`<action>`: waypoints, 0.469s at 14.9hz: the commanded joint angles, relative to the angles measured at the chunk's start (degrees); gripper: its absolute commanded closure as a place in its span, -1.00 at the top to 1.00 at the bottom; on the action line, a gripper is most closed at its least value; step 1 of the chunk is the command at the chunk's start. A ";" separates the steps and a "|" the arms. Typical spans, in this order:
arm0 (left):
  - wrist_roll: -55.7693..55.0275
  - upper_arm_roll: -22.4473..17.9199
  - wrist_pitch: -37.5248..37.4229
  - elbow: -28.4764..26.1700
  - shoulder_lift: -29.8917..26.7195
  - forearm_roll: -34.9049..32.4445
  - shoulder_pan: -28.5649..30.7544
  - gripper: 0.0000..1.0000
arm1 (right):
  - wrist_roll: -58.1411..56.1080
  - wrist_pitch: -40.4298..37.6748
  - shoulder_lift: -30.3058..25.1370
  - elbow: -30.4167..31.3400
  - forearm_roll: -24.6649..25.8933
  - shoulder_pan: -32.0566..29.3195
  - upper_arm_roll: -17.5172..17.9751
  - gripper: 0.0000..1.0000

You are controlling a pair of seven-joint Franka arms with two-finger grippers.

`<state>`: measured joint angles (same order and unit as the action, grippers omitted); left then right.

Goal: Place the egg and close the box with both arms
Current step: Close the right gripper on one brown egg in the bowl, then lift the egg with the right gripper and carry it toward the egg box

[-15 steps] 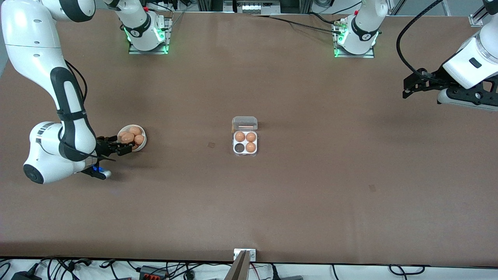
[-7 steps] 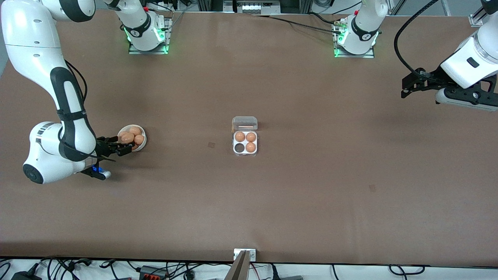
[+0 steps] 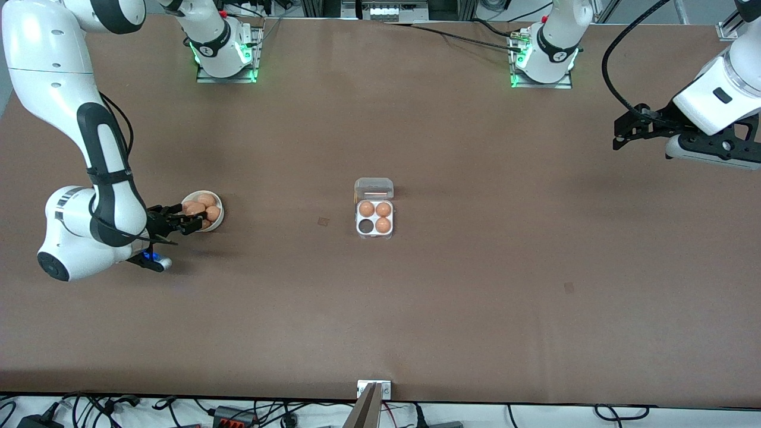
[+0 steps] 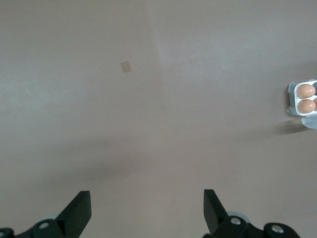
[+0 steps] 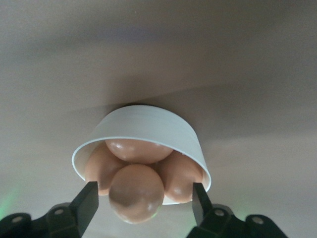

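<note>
The box (image 3: 374,219) sits mid-table, its clear lid (image 3: 374,188) open. Three eggs fill its cells; the cell nearest the front camera toward the right arm's end (image 3: 364,226) is empty. My right gripper (image 3: 195,224) is at the round white bowl (image 3: 219,211) of eggs. In the right wrist view, its open gripper (image 5: 143,196) straddles the top egg (image 5: 136,193) of the pile with gaps on both sides. My left gripper (image 3: 619,137) is open and empty, up over the table at the left arm's end. It also shows open in the left wrist view (image 4: 147,206).
The bowl (image 5: 148,126) holds several eggs piled together. The box's edge, with two eggs, shows in the left wrist view (image 4: 303,98). A metal bracket (image 3: 374,389) sits at the table's front edge.
My right gripper has crept a little farther over the bowl's eggs. The left arm holds still.
</note>
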<state>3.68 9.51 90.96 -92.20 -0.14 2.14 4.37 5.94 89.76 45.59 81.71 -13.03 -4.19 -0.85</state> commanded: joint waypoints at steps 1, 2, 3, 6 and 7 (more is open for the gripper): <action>-0.08 0.25 -0.08 0.45 -0.21 0.76 0.28 1.00 | -0.05 -0.90 0.73 -1.11 -0.85 -0.38 0.15 0.06; -0.08 0.25 -0.08 0.45 -0.21 0.76 0.28 1.00 | -0.14 -0.90 0.73 -1.11 -0.85 -0.38 0.15 -0.09; -0.08 0.25 -0.08 0.45 -0.21 0.76 0.28 1.00 | -0.22 -0.90 0.73 -1.20 -0.94 -0.47 0.15 -0.25; -0.08 0.25 -0.08 0.45 -0.21 0.76 0.28 1.00 | -0.49 -0.90 0.55 -1.29 -0.85 -0.47 0.15 -0.36; -0.08 0.25 -0.08 0.45 -0.21 0.76 0.28 1.00 | -0.49 -0.90 0.46 -1.29 -0.94 -0.47 0.15 -0.37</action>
<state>3.68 9.51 90.96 -92.20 -0.15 2.14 4.38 5.92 89.59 45.57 81.57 -13.04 -4.32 -0.88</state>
